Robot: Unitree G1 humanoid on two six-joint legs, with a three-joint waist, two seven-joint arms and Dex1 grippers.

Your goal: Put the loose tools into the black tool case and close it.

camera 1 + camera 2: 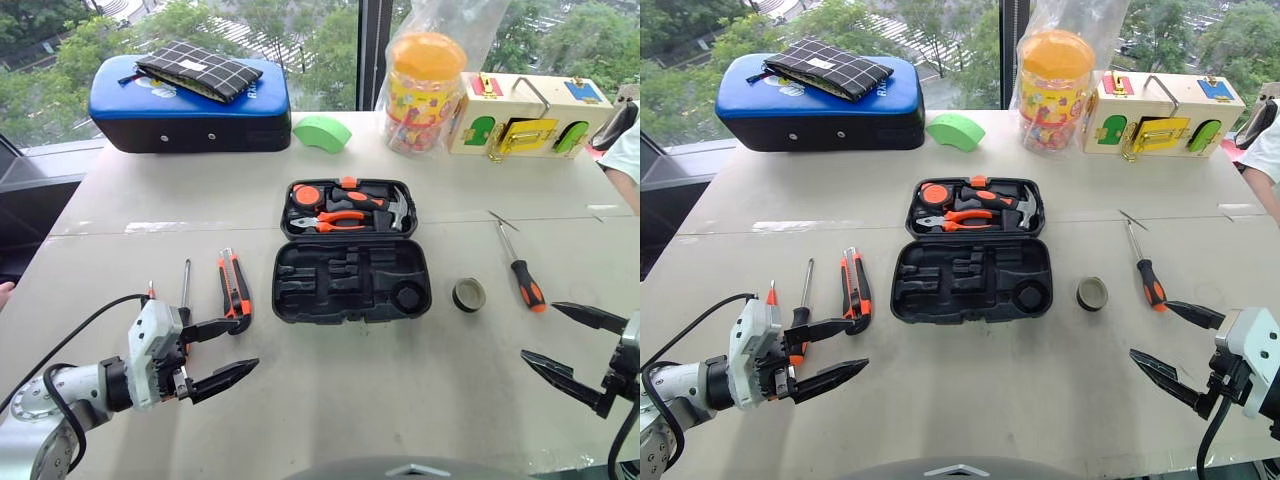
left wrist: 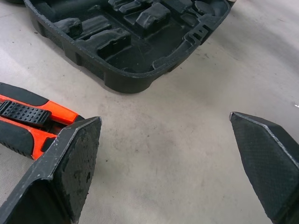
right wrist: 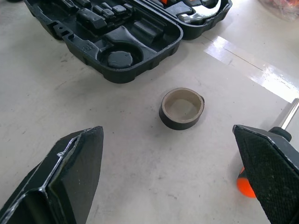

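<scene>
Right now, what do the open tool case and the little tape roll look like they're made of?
Tool case: looks like moulded black plastic, matte to slightly glossy, given its shaped recesses and rounded rim. Tape roll: apparently dark tape with a slight sheen, wound on a pale, cardboard-like core; the core's material is uncertain.

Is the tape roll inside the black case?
No, the tape roll lies on the table just right of the open case.
</scene>
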